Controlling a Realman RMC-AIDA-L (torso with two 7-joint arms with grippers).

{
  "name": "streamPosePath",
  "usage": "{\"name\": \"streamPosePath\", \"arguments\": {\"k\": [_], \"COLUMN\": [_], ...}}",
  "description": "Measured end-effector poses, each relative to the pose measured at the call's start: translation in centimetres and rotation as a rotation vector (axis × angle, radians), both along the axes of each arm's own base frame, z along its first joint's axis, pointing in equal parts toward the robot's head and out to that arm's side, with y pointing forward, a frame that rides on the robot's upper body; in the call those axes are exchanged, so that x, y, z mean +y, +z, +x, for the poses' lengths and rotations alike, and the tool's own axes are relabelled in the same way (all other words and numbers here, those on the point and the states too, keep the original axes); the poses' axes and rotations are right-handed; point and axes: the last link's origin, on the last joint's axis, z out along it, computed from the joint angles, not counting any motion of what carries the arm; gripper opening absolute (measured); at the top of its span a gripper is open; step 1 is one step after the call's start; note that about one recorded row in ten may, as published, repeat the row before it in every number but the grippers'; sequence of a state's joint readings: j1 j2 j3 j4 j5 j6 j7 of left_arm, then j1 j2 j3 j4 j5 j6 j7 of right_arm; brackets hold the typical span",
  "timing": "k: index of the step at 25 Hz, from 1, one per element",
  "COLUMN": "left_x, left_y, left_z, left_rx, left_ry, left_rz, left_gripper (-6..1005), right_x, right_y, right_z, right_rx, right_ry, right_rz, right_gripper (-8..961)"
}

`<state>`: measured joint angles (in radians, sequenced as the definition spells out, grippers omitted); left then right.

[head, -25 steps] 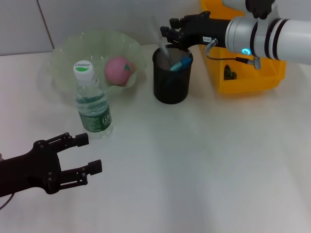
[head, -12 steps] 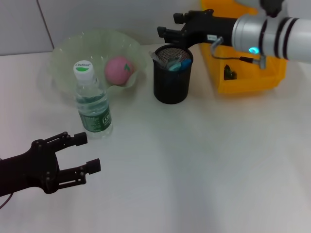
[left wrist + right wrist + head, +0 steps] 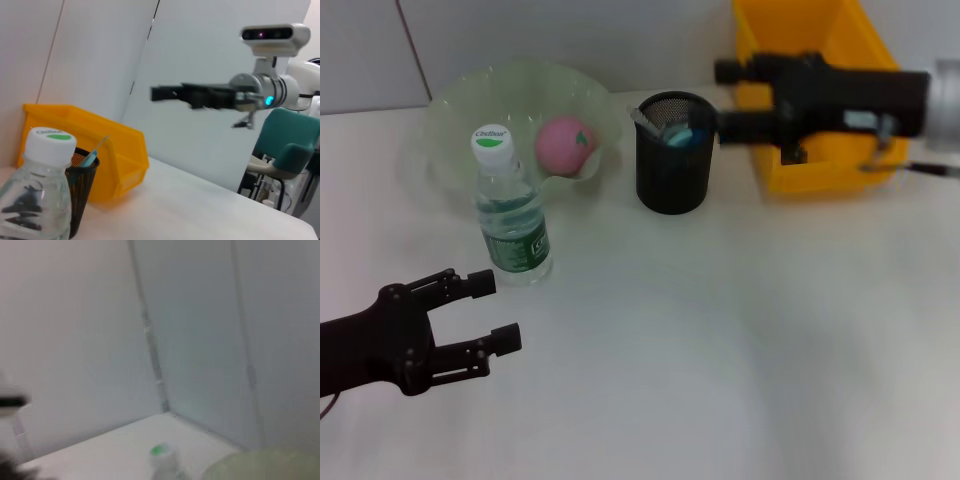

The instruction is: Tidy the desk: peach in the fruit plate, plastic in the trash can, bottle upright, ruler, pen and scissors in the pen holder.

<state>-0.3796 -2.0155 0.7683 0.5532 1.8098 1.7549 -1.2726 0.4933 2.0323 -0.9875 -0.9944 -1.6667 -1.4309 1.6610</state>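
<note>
Closest to the camera, the left gripper (image 3: 490, 312) hangs low over the table with its jaws spread and nothing between them, about where it was a second ago. Just ahead of the jaws, slightly off to one side, stands the bottle (image 3: 510, 208), already upright. I'd guess it's light thin plastic, a bit slippery, and it'd squash if squeezed hard, so grab it around the label band, not the cap.

Past that is the fruit plate (image 3: 455, 110) with the peach (image 3: 565, 143) in it. The peach looks soft-ish and round, so a gentle wide pinch across the middle.

Further back, the pen holder (image 3: 671, 170) has the tools poking out of its mouth. The right gripper (image 3: 726, 98) was right over the holder's rim a moment ago; it's since pulled away toward the yellow bin (image 3: 820, 160) and sits beside the holder, jaws apart and empty. The stiff mesh cup looks easy to knock.
</note>
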Motion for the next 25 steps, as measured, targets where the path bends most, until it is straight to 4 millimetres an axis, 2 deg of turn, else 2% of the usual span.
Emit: {"name": "streamPosePath", "arguments": {"k": [5, 9, 17, 25], "left_x": [0.3, 0.9, 2.1, 2.5], "left_y": [0.4, 0.6, 0.0, 0.4], "left_z": [0.4, 0.9, 2.2, 2.4], "left_rx": [-0.004, 0.003, 0.054, 0.072], "left_ry": [-0.015, -0.031, -0.066, -0.073], "left_rz": [-0.024, -0.041, -0.129, -0.141], "left_gripper": [840, 840, 840, 840], "right_x": [-1.8, -2.0, -2.6, -2.8], "right_y": [0.4, -0.7, -4.0, -4.4], "right_z": [2.3, 3.8, 3.9, 4.2], "right_rx": [-0.024, -0.073, -0.142, -0.174], "right_ry": [0.001, -0.021, -0.005, -0.009], "right_rz": [-0.216, -0.315, -0.402, -0.416], "right_gripper": [816, 816, 817, 816]}}
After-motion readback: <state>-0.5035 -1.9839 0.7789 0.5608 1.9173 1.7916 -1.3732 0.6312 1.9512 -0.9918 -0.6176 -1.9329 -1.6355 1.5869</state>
